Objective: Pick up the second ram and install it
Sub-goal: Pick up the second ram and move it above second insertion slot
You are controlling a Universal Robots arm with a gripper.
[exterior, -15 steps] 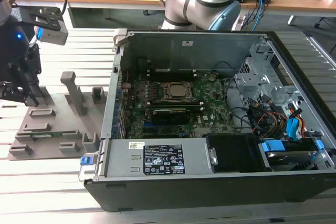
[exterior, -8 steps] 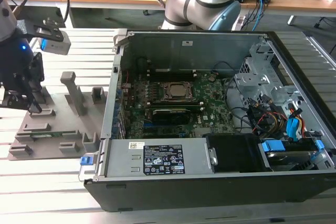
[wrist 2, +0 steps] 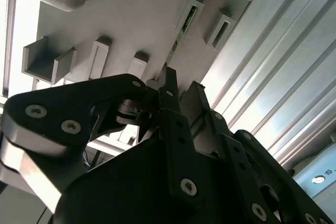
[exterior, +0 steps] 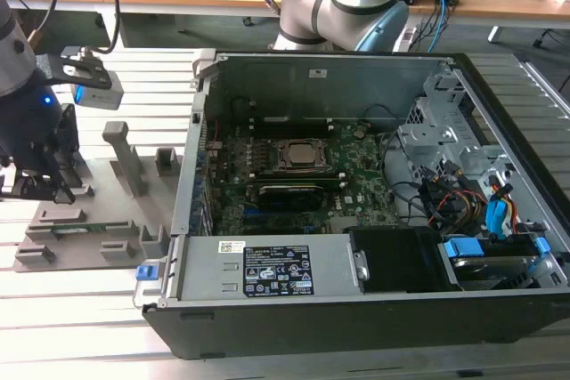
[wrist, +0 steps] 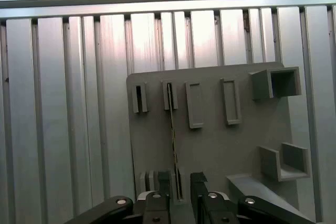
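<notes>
The claw (wrist: pixel 181 179) hangs low over the grey holder plate (wrist: pixel 231 156), its two fingers (wrist: pixel 164 182) spread apart, one on each side of the near end of the memory stick (wrist: pixel 172 129). A gap shows on both sides, so it is open and holds nothing. The second wrist view tells the same story: the dark fingertips sit just short of the stick's end and do not pinch it. I judge this to be the pickup step, with the grasp lined up but not made. A clean grip from here calls for the fingers to stay centred on that thin edge and to close on the flat faces, clear of the slotted block (wrist: pixel 178 179) that cradles the end, followed by a straight lift out of the slots. The stick stands on its long edge, held by a slotted block at each end. From above it is only a narrow line. Its edge shows green in the second wrist view, and its chips cannot be made out from this angle. The plate lies on a ribbed metal table (wrist: pixel 63 103). Right beside it, toward the exterior view's right, sits the open computer case (exterior: pixel 356 327), its green board (exterior: pixel 356 198) and processor socket (exterior: pixel 301 156) exposed.
</notes>
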